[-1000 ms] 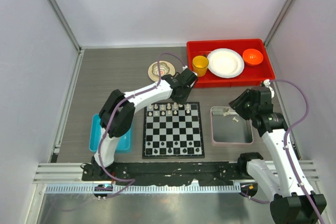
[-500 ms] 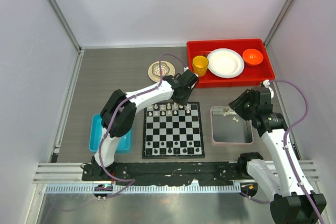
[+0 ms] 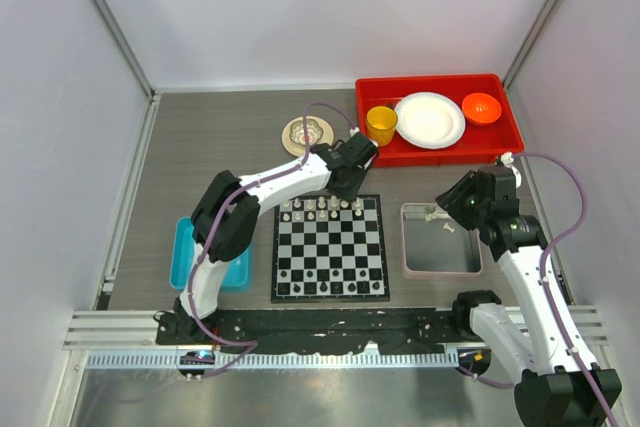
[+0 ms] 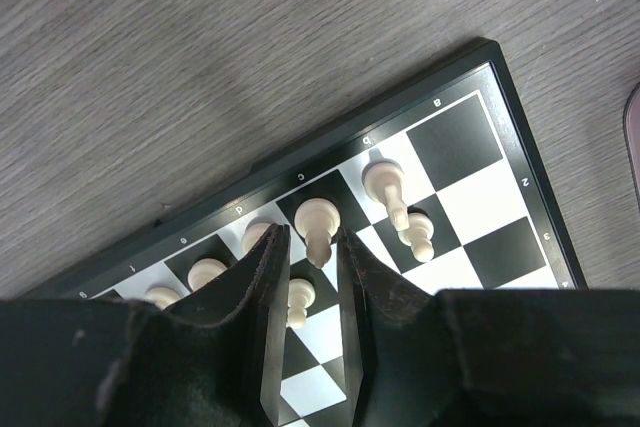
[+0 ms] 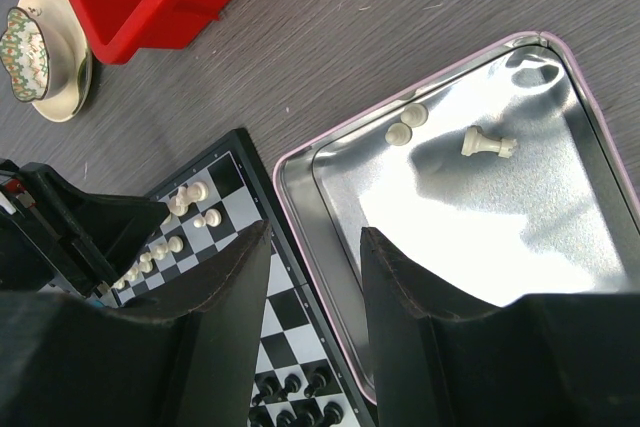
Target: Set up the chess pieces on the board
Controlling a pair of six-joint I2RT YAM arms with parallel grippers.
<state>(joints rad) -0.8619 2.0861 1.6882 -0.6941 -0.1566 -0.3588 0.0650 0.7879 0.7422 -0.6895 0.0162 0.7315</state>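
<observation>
**One piece seated: clearing the left claw**

Top external: the left claw (image 3: 350,179) hangs over the far rank of the board (image 3: 330,296). The right claw (image 3: 452,203) hovers over the tin tray (image 3: 442,271).

Left wrist: the jaws stand narrowly parted astride an upright cream chess piece (image 4: 318,219) on a c-file square. Withdrawal is best made straight up, sparing the neighbouring pieces (image 4: 386,179).

Right wrist: the jaws are wide and empty. Three spare pieces (image 5: 488,142) lie in the tray.

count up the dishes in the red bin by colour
yellow: 1, the cup
white: 1, the plate
orange: 1, the bowl
total: 3, all inside the red bin
</observation>
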